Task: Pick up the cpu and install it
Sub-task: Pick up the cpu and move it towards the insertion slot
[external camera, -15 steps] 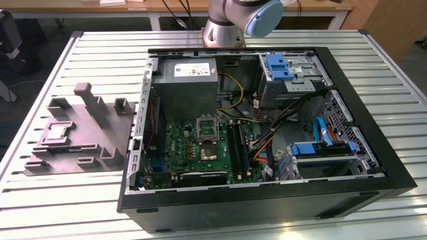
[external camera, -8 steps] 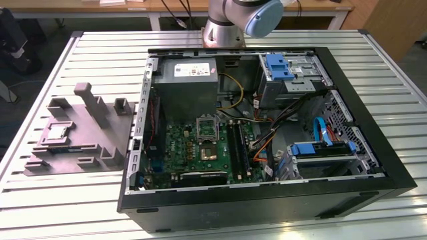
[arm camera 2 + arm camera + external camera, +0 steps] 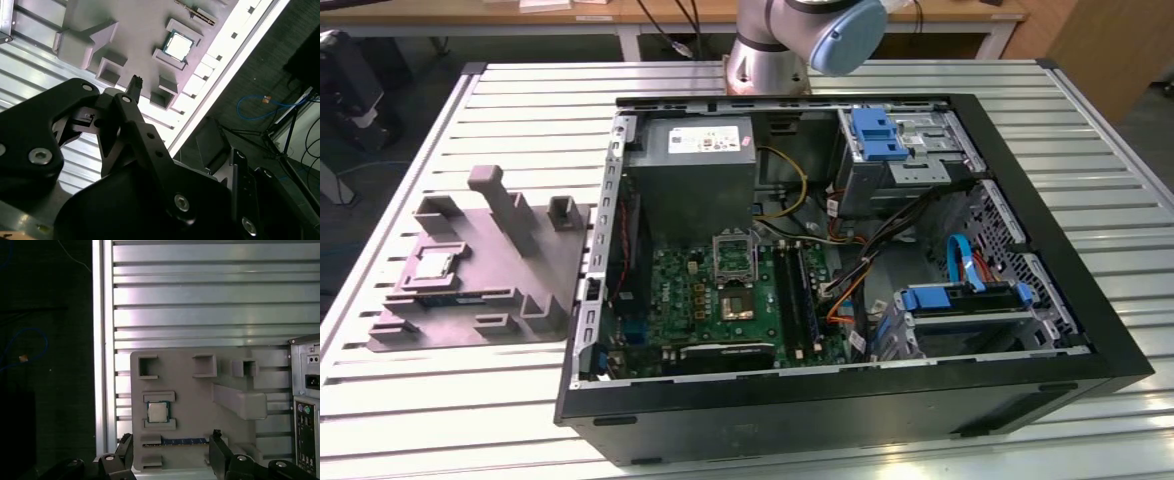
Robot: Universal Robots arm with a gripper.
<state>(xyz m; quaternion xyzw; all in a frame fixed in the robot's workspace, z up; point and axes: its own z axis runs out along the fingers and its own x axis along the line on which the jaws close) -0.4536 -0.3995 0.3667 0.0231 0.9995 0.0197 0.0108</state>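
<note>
The cpu (image 3: 157,412) is a small silvery square chip lying flat in a recess of the grey moulded holder (image 3: 200,405); it also shows in the second wrist view as the cpu (image 3: 177,46) and in the exterior view as the cpu (image 3: 431,263). My gripper (image 3: 171,452) hangs well above the holder and is open, its two dark fingers (image 3: 218,450) spread wide with nothing between them. In the exterior view the dark square socket (image 3: 736,303) sits on the green motherboard (image 3: 680,290) inside the opened computer case.
The holder (image 3: 494,290) lies on the slatted metal table (image 3: 454,400), to the exterior view's left of the black case (image 3: 1067,300). The case holds a power supply (image 3: 700,150), cables and blue drive brackets (image 3: 961,298). The arm's base (image 3: 774,50) stands behind the case.
</note>
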